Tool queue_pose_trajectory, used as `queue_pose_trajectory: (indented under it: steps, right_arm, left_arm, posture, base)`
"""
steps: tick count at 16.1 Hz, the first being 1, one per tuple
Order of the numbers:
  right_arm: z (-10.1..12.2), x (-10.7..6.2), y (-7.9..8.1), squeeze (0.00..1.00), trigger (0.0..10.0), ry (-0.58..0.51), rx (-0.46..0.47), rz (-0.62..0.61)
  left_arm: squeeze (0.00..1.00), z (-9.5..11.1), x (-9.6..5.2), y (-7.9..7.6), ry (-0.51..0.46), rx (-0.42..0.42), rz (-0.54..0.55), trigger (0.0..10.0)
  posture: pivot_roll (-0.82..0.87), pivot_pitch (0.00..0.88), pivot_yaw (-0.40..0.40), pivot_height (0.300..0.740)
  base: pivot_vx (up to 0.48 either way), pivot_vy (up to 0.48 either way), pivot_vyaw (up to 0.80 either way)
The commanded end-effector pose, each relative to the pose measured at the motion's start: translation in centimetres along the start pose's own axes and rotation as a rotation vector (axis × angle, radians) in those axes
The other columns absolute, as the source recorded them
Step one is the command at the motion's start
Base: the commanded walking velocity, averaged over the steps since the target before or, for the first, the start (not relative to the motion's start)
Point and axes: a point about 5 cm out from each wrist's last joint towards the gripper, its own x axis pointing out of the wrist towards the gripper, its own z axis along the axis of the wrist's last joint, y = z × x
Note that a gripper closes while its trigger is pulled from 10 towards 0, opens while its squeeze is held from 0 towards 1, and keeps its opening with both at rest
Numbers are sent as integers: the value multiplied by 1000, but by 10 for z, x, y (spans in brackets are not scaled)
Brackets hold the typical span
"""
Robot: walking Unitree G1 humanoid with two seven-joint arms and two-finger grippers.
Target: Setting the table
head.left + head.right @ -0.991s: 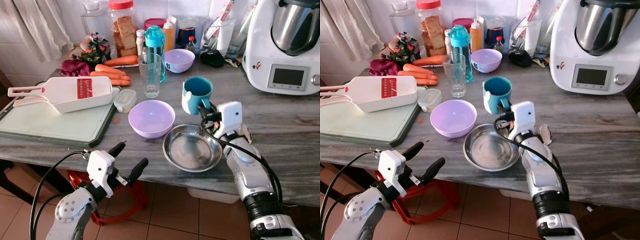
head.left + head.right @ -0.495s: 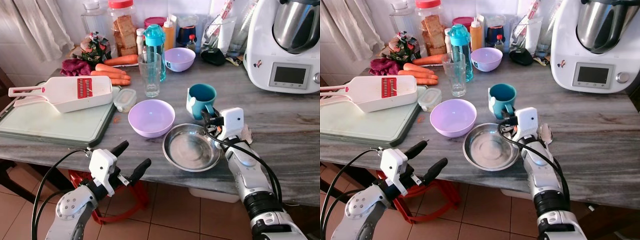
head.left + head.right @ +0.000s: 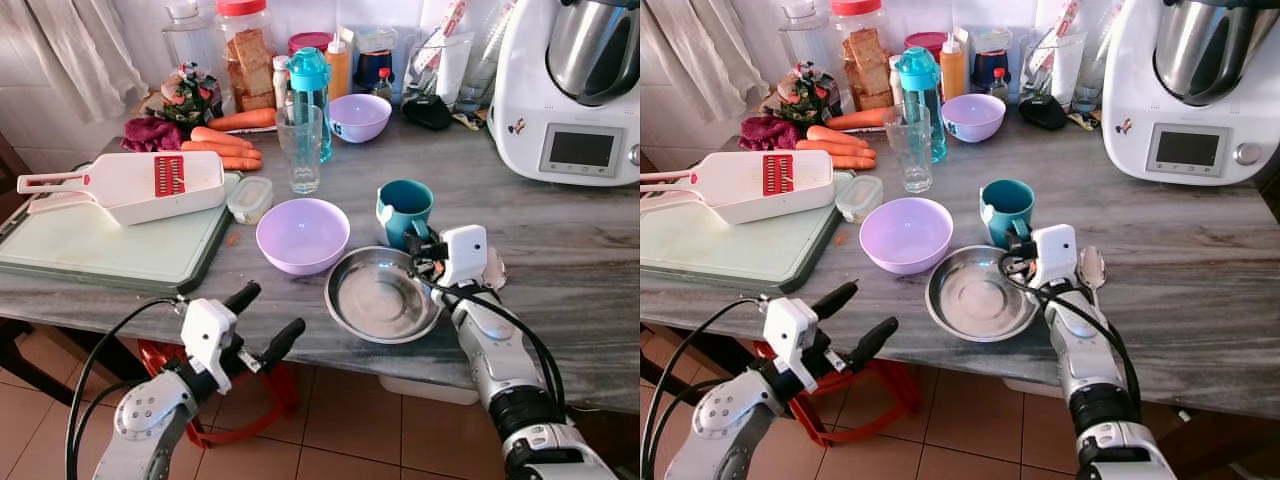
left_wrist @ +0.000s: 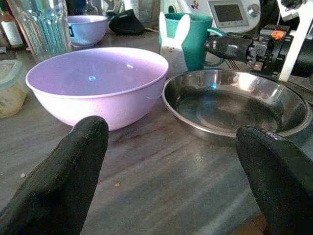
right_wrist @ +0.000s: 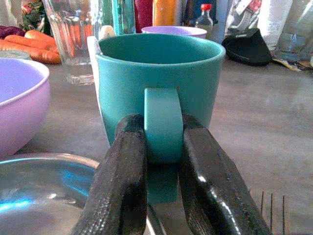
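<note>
Here the right gripper (image 5: pixel 164 161) is clamped on the handle of the teal mug (image 3: pixel 405 208), which stands on the counter (image 3: pixel 560 230) just behind the steel dish (image 3: pixel 382 295) and beside the purple bowl (image 3: pixel 303 235). To place it well, keep the mug upright, settle its base flat, and clear the dish rim before letting go. The left gripper (image 3: pixel 265 320) hovers at the counter edge, fingers spread, holding nothing.

We see the teal mug (image 3: pixel 405 208) hemmed in: steel bowl (image 3: pixel 383 295) just before it, lilac bowl (image 3: pixel 303 235) to our left, and what may be a spoon (image 3: pixel 1091 268) beside. Bare counter (image 3: pixel 560 240) opens rightward.
</note>
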Motion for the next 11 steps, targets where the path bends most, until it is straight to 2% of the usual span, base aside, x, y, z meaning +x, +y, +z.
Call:
queue_pose_trajectory:
  steps: [1, 3, 4, 5, 11]
  right_arm:
    - [9, 5, -2, 0, 10000, -38, -1, -1]
    - [8, 4, -4, 0, 10000, -32, -3, -4]
    - [7, 4, -5, 310, 10000, -32, 2, -11]
    - [7, 4, -6, 1000, 10000, -33, 3, -14]
    - [7, 3, -8, 1000, 10000, -42, 7, -24]
  left_arm:
    - [0, 2, -1, -1, 0, 6, -15, 10000]
    - [0, 2, -1, -2, -2, 6, -16, 10000]
    - [0, 3, 0, -2, -5, 3, -21, 10000]
    - [0, 3, 0, -3, -9, -9, -35, 10000]
    - [0, 1, 3, -7, -12, -24, -63, 10000]
  posture:
    - [104, 54, 75, 740]
    - [103, 52, 75, 740]
    - [100, 50, 75, 740]
    - [98, 49, 76, 740]
    - [94, 42, 73, 740]
  base:
    - [0, 0, 0]
    - [0, 0, 0]
    - [0, 0, 0]
    - [0, 0, 0]
    - [0, 0, 0]
